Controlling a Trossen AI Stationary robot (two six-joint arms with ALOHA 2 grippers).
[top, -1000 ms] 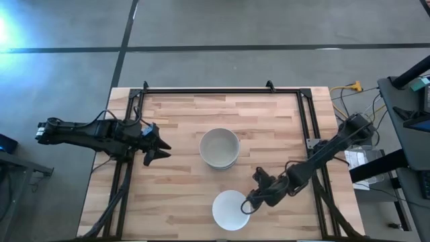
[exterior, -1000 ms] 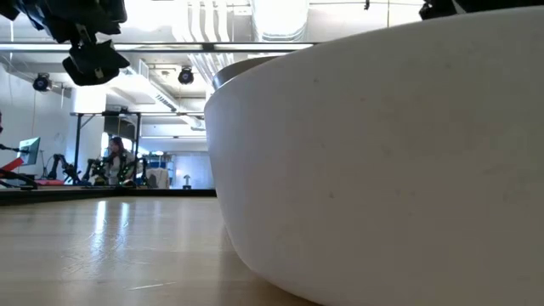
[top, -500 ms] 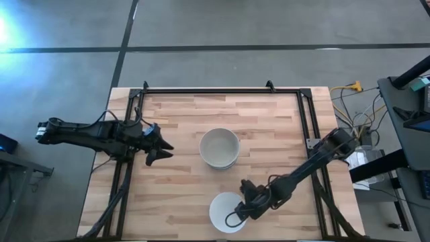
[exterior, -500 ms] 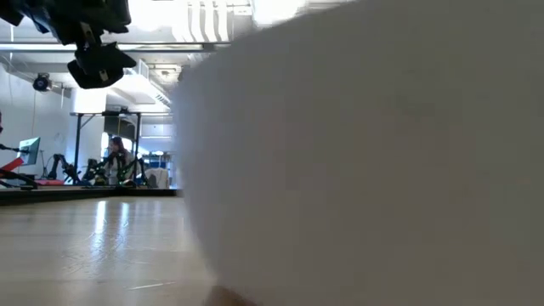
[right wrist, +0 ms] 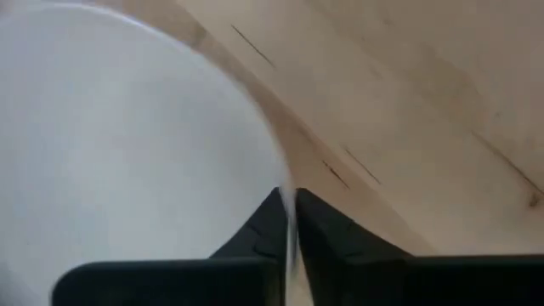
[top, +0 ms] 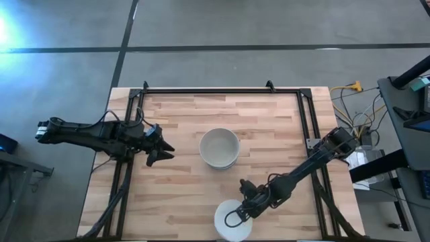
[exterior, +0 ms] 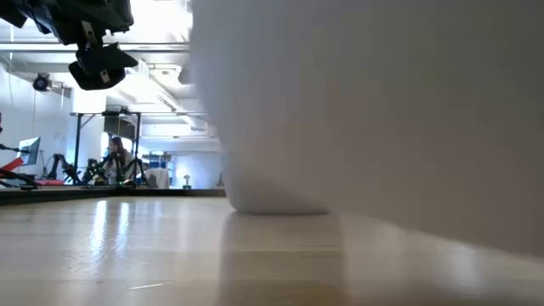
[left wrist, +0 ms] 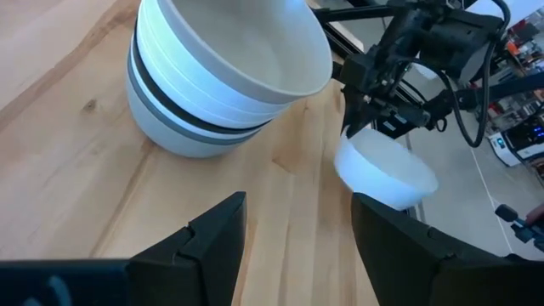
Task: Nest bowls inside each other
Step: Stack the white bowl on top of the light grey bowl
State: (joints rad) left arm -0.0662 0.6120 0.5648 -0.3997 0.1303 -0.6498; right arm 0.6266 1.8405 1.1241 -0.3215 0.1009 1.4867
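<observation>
My right tool (top: 236,216) pinches the thin rim of the loose bowl (top: 233,220) at the bench's near edge; rigid, smooth and slippery, so I grip the rim squarely.

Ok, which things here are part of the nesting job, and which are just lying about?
Job:
- bowl stack at mid-table
- white bowl at the table's near edge, rim pinched in the right gripper

Lying about:
- cables off the table's right side
- left gripper, open, waiting left of the stack
</observation>
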